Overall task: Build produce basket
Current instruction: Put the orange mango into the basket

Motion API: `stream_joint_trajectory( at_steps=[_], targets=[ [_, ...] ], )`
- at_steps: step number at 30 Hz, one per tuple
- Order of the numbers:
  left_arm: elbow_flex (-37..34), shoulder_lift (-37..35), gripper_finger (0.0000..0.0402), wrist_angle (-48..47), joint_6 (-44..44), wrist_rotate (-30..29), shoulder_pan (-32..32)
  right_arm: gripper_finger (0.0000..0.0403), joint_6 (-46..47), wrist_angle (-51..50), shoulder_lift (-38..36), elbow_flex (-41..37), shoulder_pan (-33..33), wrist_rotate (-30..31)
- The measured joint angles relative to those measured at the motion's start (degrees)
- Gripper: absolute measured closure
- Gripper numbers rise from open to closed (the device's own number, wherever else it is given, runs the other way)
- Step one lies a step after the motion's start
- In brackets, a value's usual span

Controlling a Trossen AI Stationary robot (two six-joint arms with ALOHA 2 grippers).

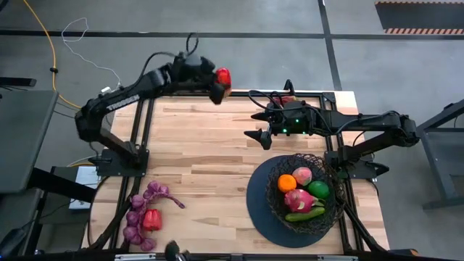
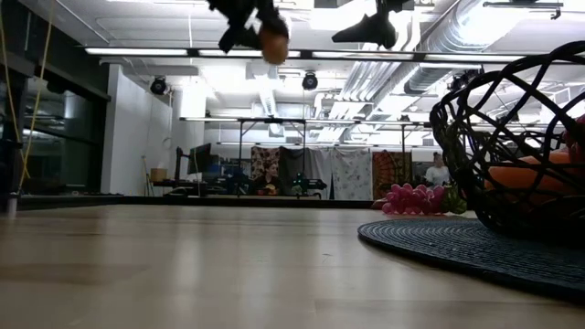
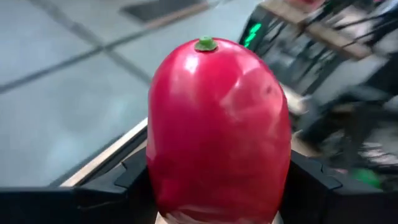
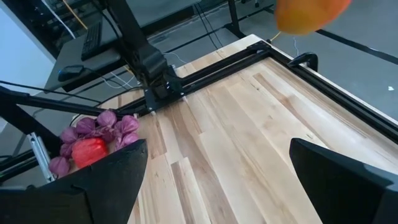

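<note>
Filling my left wrist camera, a red mango sat clenched in the left gripper, raised over the table's 12 o'clock edge; its base was hidden. At 4 o'clock the basket held produce. A string of purple onions with a pepper lay at 8 o'clock. My right gripper hovered released, mid-table.

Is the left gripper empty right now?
No: the left gripper is closed on a red mango, which fills the left wrist view between its fingers.
</note>
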Motion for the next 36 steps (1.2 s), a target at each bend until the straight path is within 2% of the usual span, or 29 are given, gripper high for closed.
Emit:
stream_joint_trajectory(
  at_steps=[3, 10, 14, 18, 25, 36],
  targets=[
    [-8.7, -5.3, 0.0168, 10.8, -0.8, -0.2, -3.6, 0.0022, 0.0, 0.0, 0.0, 0.0, 0.0, -1.2],
    [-34.3, -19.5, 0.0168, 39.7, -7.8, 1.3, -11.6, 0.0022, -1.6, 3.6, 0.0, 0.0, 0.0, -4.7],
    [-43.7, -25.5, 0.0167, 52.0, -8.5, 3.1, -16.1, 0.0022, -2.8, 7.5, 0.0, 0.0, 0.0, -7.0],
    [-46.1, -28.5, 0.0167, 54.1, -6.3, 1.0, -18.6, 0.0022, -2.8, 9.6, 0.0, 0.0, 0.0, -9.2],
    [-46.1, -29.0, 0.0167, 54.4, -0.7, 1.4, -19.8, 0.0022, -2.4, 9.4, 0.0, 0.0, 0.0, -9.4],
    [-46.1, -28.9, 0.0167, 54.4, -0.1, 2.1, -19.8, 0.0022, -4.7, 9.5, 0.9, 0.0, 0.0, -9.8]
  ],
)
